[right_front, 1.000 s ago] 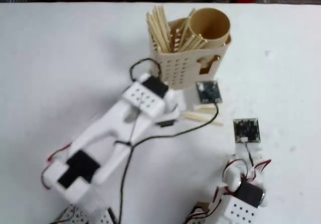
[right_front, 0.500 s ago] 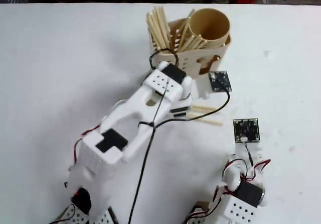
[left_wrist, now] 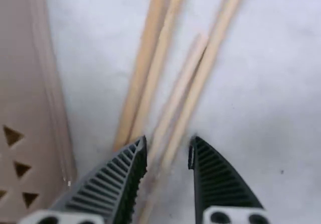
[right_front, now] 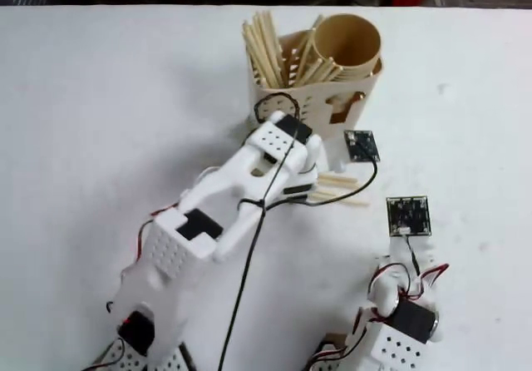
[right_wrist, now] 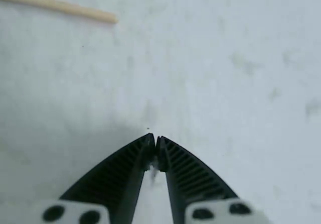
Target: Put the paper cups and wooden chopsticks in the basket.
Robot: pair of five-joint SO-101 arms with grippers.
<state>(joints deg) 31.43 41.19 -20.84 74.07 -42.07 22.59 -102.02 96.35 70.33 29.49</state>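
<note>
The jaws of the left gripper [left_wrist: 168, 142] are spread, and two loose chopsticks [left_wrist: 199, 81] are straddled between their tips. Two more lie just outside one jaw, with the basket [left_wrist: 25, 83] beyond. Pick-up is judged in hand: a pinch, then a lift, is called for. The jaws of the right gripper [right_wrist: 154, 141] are pressed together over the table [right_wrist: 225, 58].

Cream, tan and pale wood on a white table [right_front: 100, 96]
The basket [right_front: 312, 109] is coloured cream and patterned with rows of holes and triangular cut-outs; the paper cup [right_front: 347, 42] is tan and the wooden chopsticks [left_wrist: 170, 83] are pale wood-toned. The left arm [right_front: 220, 200] and right arm [right_front: 399, 350] are finished in white with black panels, and the left gripper [left_wrist: 168, 143] and right gripper [right_wrist: 154, 141] are ribbed in black.
</note>
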